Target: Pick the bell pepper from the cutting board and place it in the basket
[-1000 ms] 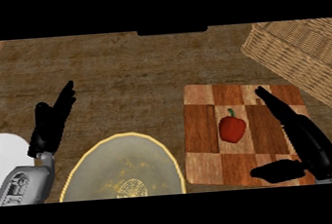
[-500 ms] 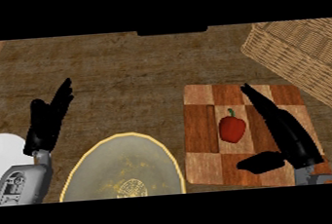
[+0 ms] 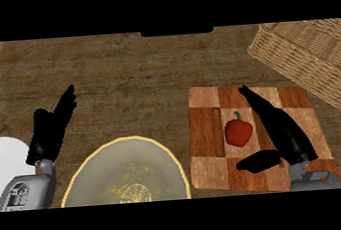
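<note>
Two black hands show over the wooden counter [image 3: 148, 68], and the checkered cutting board [image 3: 208, 134] is the handiest thing to place everything by. One red bell pepper [image 3: 238, 132] with a short green stem lies on that board, near its middle, stem pointing toward the far edge. It rests on the wood with nothing gripping it.

Over the board's right half lies the right hand [image 3: 282, 131], its long fingers [image 3: 255, 101] stretched straight toward the board's far edge and passing just beside the pepper on its right. Its thumb [image 3: 258, 161] sticks out sideways across the near part of the board, below the pepper. So the hand is spread wide, with the pepper sitting in the angle between fingers and thumb; I cannot tell whether any part of the hand touches it.

Beyond the board's far right corner stands the wicker basket [image 3: 310, 57], partly cut off by the view's edge, well apart from the pepper.

Left of the board sits a yellow-rimmed plate [image 3: 85, 168]. Farther left, the left hand [image 3: 49, 133] is resting, fingers straight and up, holding nothing. A white plate [image 3: 2, 159] peeks in further left still.
</note>
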Tool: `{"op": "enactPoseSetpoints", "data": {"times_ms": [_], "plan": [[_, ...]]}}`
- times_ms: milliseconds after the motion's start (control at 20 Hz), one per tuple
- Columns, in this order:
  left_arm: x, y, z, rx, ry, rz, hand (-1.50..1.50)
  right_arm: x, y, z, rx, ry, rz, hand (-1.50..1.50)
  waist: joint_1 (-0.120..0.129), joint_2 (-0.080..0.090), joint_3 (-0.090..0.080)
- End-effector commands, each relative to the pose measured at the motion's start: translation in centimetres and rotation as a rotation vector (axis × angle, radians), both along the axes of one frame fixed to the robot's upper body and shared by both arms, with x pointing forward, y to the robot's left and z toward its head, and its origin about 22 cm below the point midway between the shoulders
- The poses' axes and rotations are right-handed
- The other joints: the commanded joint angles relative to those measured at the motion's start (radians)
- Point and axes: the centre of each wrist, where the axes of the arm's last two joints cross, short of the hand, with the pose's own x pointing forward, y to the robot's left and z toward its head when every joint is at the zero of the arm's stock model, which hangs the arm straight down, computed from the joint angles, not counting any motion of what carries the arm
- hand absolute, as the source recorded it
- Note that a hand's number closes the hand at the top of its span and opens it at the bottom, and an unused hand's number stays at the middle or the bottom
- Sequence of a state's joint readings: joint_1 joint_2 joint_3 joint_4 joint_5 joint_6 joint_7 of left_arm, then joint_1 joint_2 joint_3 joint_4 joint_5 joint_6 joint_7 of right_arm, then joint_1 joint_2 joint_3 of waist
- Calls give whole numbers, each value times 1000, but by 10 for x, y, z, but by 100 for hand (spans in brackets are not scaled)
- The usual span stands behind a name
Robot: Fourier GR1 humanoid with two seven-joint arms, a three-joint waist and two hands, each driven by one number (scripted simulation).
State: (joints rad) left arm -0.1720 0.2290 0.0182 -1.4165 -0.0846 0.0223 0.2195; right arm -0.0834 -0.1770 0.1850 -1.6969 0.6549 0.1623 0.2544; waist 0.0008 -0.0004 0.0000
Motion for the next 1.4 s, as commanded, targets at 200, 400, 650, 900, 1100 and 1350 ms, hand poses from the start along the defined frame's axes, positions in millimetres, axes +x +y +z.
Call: {"op": "enactPoseSetpoints", "data": {"times_ms": [200, 400, 650, 900, 1100, 1350], "plan": [[9, 10, 7, 4, -15, -9, 0, 3, 18, -18, -14, 19, 0, -150, -1, 1, 0], [4, 4, 3, 4, 20, 3, 0, 0, 12, -17, 17, 30, 0, -150, -1, 0, 0], [-7, 9, 15, 5, -18, 6, 0, 4, 27, -32, -42, 44, 21, 150, 1, 0, 0], [-1, 13, -2, 0, -3, 2, 0, 5, 14, -27, -145, -72, 40, 150, -1, 0, 0], [15, 6, 17, 24, 5, -3, 0, -5, 2, -35, -199, -122, 63, 150, -5, 0, 0], [9, 12, 5, 15, 2, -8, 0, 13, -18, -32, -442, -92, 315, 150, 5, -1, -1]]}}
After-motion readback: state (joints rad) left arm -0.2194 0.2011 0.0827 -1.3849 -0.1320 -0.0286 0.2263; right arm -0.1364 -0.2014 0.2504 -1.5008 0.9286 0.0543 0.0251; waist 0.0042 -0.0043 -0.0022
